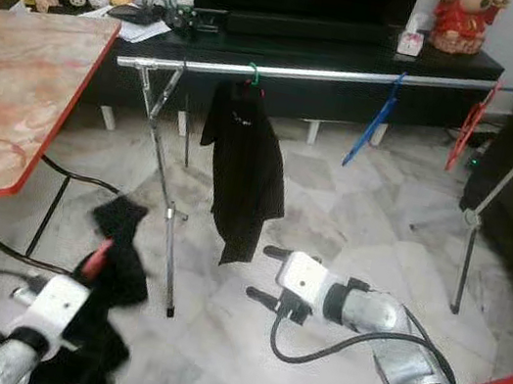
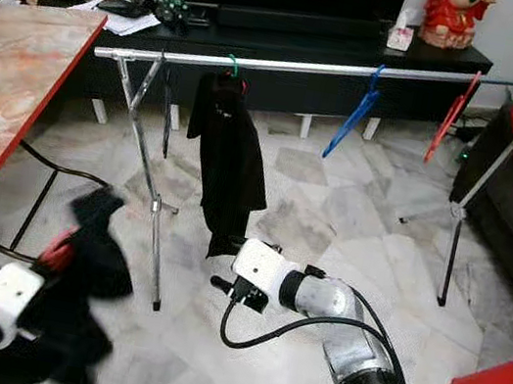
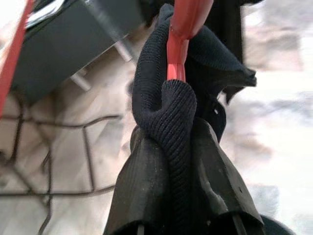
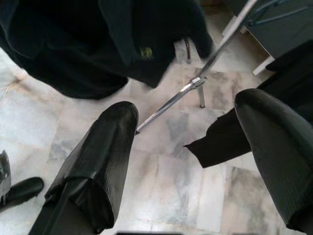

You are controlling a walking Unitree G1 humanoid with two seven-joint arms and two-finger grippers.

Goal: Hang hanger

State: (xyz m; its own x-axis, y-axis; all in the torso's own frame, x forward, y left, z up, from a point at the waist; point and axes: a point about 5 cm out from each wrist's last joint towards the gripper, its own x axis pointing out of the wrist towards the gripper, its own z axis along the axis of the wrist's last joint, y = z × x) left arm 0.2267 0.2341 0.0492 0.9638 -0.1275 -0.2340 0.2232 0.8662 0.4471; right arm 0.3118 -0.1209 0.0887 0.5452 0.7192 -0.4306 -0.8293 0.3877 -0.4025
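Both head views look forward and down from standing height, sharing the long chrome clothes rail [image 1: 357, 74] and the pale marble floor [image 1: 351, 219]. The left wrist camera sits very close along its left pincer [image 3: 178, 161], facing the red hanger. The right wrist camera looks down along the right pincer [image 4: 195, 147] at that floor, from near.

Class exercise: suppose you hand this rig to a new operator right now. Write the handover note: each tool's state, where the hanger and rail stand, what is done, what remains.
Left tool: shut on the red hanger, which carries a dark garment, held low beside the rack leg.
Right tool: open, empty, over the floor below the rail.
Rail: one black garment on a green hanger, plus a bare blue hanger and a bare red one.
Done: hanger with garment picked up.
Left: raise it and hook it onto the rail.
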